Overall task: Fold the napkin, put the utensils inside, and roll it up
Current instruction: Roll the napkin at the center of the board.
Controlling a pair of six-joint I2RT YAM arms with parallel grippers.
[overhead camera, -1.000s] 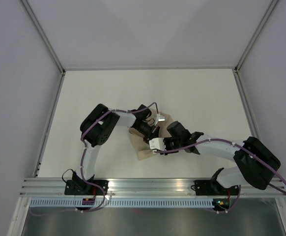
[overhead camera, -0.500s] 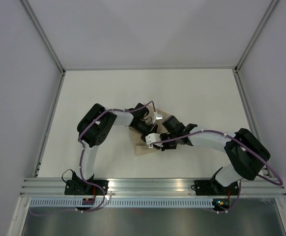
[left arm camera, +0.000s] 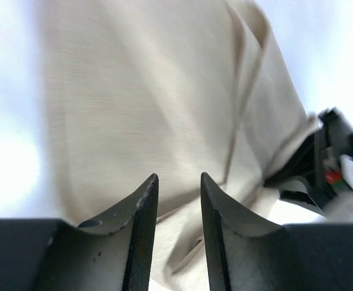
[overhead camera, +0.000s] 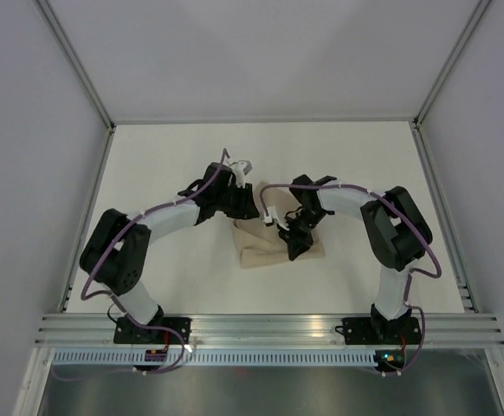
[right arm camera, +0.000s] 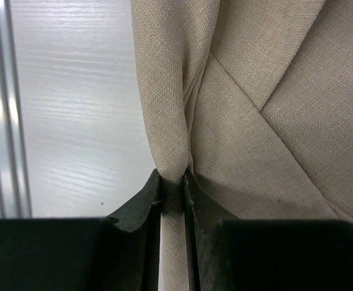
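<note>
Napkin point(overhead camera: 259, 252), creased and partly folded, lies mid-table point(overhead camera: 165, 165) between the two arms. Right gripper point(right arm camera: 172, 177): fingers pinched tight on a raised fold of the cloth. Left gripper point(left arm camera: 178, 179): fingers parted over the napkin's far-left part, a clear gap between them, nothing held.

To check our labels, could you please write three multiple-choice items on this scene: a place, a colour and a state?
1. Where is the napkin? A far left corner B middle of the table C near rail
2. Napkin colour? A tan-beige B blue C red
3. The right gripper is: A wide open B out of view C pinching a napkin fold
Answers: 1 B, seen from the top view; 2 A, tan in every view; 3 C, its wrist view shows cloth clamped.
</note>
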